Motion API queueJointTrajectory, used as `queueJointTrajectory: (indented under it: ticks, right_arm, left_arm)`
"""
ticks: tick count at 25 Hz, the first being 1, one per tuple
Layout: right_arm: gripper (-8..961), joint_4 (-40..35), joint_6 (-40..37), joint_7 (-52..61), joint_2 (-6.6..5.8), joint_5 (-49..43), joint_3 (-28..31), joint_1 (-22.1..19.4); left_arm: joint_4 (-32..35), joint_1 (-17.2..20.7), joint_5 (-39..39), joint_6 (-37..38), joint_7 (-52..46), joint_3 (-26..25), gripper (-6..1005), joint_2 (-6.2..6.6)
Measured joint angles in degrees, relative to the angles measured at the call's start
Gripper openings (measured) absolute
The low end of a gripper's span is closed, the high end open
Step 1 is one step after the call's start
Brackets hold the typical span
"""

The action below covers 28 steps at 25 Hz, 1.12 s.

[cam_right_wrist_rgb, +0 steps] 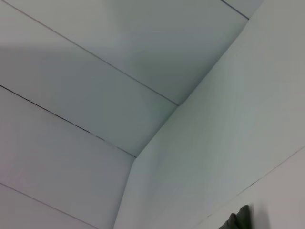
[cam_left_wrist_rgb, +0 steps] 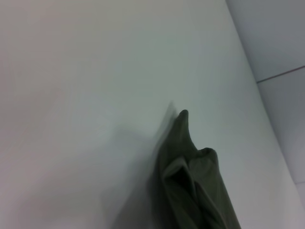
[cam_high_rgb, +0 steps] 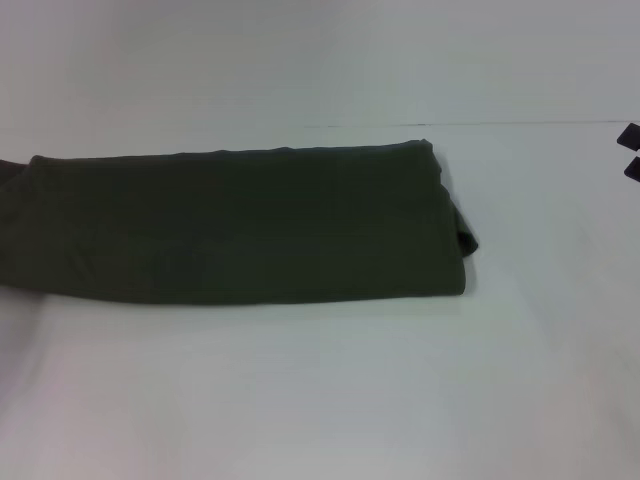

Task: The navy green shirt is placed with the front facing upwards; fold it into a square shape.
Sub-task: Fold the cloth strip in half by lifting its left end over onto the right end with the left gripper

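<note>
The navy green shirt (cam_high_rgb: pixel 240 225) lies folded into a long dark band across the white table (cam_high_rgb: pixel 320 400). It runs from the head view's left edge to about three quarters of the way across, with a small flap sticking out at its right end. No lettering or collar shows. A bunched, pointed end of the shirt (cam_left_wrist_rgb: pixel 190 181) appears in the left wrist view, and a small tip of the shirt (cam_right_wrist_rgb: pixel 238 220) in the right wrist view. My right gripper (cam_high_rgb: pixel 631 150) is at the far right edge, well away from the cloth, with its two dark fingertips apart and holding nothing. The left gripper is out of view.
The table's far edge (cam_high_rgb: pixel 480 124) meets a pale panelled wall (cam_right_wrist_rgb: pixel 95 71). Bare white tabletop lies in front of the shirt and to its right.
</note>
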Motion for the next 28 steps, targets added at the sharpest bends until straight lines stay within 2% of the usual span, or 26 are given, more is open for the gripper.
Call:
queueJointTrajectory:
  ticks: [6,12,16,19,26,27,28]
  right_arm:
    - [725,0.0,-0.03,-0.25,0.14,-0.21,-0.19,0.21]
    - [724,0.0,-0.03,-0.8,0.31,-0.33,-0.12,0.44]
    - [723,0.0,0.0,-0.82,0.35,-0.36,-0.46,0.76]
    - [723,0.0,0.02,-0.84,0.49,-0.37,-0.48,0.81]
    - [722,0.07,0.05,-0.94,0.63,-0.36,-0.48,0.8]
    - [722,0.08,0.05,-0.94,0.66,-0.36,-0.49,0.8]
    - [721,0.09,0.05,-0.94,0.67,-0.37,-0.49,0.79]
  left_arm:
    - [2.07,-1.84,-3.47,6.07,1.18,-0.36,12,0.21]
    - [2.96,-6.39,-7.29,13.15,2.87,0.69,13,0.48]
    - [3.04,-9.68,-7.87,15.27,3.38,2.64,13,-0.08]
    - [3.09,-12.05,-8.25,15.74,3.8,4.31,13,-1.07]
    - [3.67,-16.1,-11.59,15.22,6.38,10.82,11,-4.5]
    - [3.67,-16.1,-11.59,15.22,6.38,10.82,11,-4.5]
    - [3.67,-17.65,-12.66,14.16,8.17,12.89,11,-6.12]
